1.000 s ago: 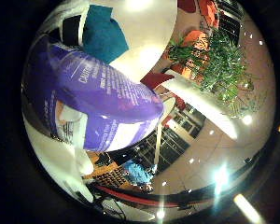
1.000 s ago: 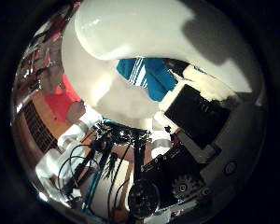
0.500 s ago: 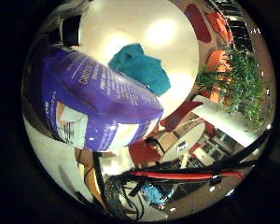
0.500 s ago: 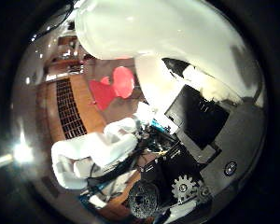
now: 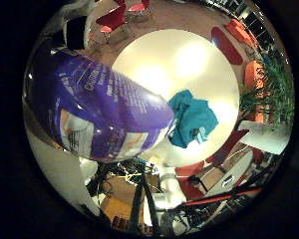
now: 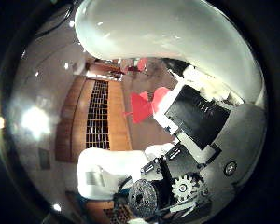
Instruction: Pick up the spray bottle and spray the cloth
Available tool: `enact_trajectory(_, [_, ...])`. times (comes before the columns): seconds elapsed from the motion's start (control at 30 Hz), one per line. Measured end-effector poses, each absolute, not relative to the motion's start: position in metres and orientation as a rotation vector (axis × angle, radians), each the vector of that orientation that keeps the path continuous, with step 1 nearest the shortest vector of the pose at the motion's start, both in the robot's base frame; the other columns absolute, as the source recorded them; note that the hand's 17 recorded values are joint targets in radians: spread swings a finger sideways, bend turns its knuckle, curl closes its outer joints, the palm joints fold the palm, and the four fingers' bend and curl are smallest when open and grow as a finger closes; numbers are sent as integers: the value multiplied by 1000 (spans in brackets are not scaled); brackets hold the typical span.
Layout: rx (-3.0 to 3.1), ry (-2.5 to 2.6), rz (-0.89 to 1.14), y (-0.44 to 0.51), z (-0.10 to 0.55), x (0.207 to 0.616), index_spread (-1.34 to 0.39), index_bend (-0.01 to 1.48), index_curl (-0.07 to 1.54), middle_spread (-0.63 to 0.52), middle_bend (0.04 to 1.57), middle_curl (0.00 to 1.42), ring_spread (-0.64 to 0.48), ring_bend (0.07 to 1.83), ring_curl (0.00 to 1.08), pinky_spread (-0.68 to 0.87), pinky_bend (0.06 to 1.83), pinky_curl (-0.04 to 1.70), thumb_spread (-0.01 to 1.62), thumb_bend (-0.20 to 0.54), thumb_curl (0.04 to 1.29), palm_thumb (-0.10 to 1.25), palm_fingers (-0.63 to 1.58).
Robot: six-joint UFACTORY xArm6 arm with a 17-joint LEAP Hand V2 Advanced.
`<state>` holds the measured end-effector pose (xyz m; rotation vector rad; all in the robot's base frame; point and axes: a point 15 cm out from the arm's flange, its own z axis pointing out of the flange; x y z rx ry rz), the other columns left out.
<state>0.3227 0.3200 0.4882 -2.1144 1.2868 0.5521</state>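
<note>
Left of the little-finger-side view: the spray bottle (image 5: 104,119), purple-labelled, fills the frame close against the palm, its long axis running from upper left toward centre. Centre right: the teal cloth (image 5: 192,119) lies crumpled on the round white worktop (image 5: 159,59), well apart from the bottle, beyond its nearer end. Thumb-side view: the bottle's white body crosses the top; the robot hand (image 6: 196,135), at centre right and lower right, appears curled round the bottle, carrying it clear of the worktop. Aiming the nozzle at the cloth likely comes next.
</note>
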Motion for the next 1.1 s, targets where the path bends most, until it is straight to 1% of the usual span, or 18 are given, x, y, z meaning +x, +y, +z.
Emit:
enact_trajectory(0.17, [-1996, 1245, 643, 321, 448, 307, -210, 1184, 754, -102, 1402, 684, -222, 1335, 804, -238, 1047, 1341, 890, -16, 759, 1070, 1135])
enact_trajectory(0.33, [-1942, 1230, 682, 315, 399, 294, -210, 1183, 755, -102, 1401, 685, -219, 1340, 801, -227, 1046, 1343, 869, -16, 770, 1065, 1135])
enact_trajectory(0.5, [-1894, 1132, 695, 319, 386, 292, -211, 1179, 756, -101, 1403, 684, -218, 1342, 799, -219, 1046, 1343, 845, -18, 785, 1066, 1135])
enact_trajectory(0.63, [-1835, 1118, 751, 316, 355, 286, -213, 1175, 759, -101, 1407, 682, -216, 1345, 796, -215, 1048, 1345, 829, -17, 795, 1057, 1137])
enact_trajectory(0.77, [-1818, 1145, 743, 301, 330, 291, -213, 1174, 761, -101, 1409, 680, -215, 1347, 794, -210, 1050, 1346, 817, -16, 807, 1056, 1137])
enact_trajectory(1.1, [-1817, 1140, 766, 299, 304, 287, -207, 1175, 773, -102, 1408, 680, -213, 1360, 785, -197, 1052, 1348, 790, -17, 825, 1043, 1135])
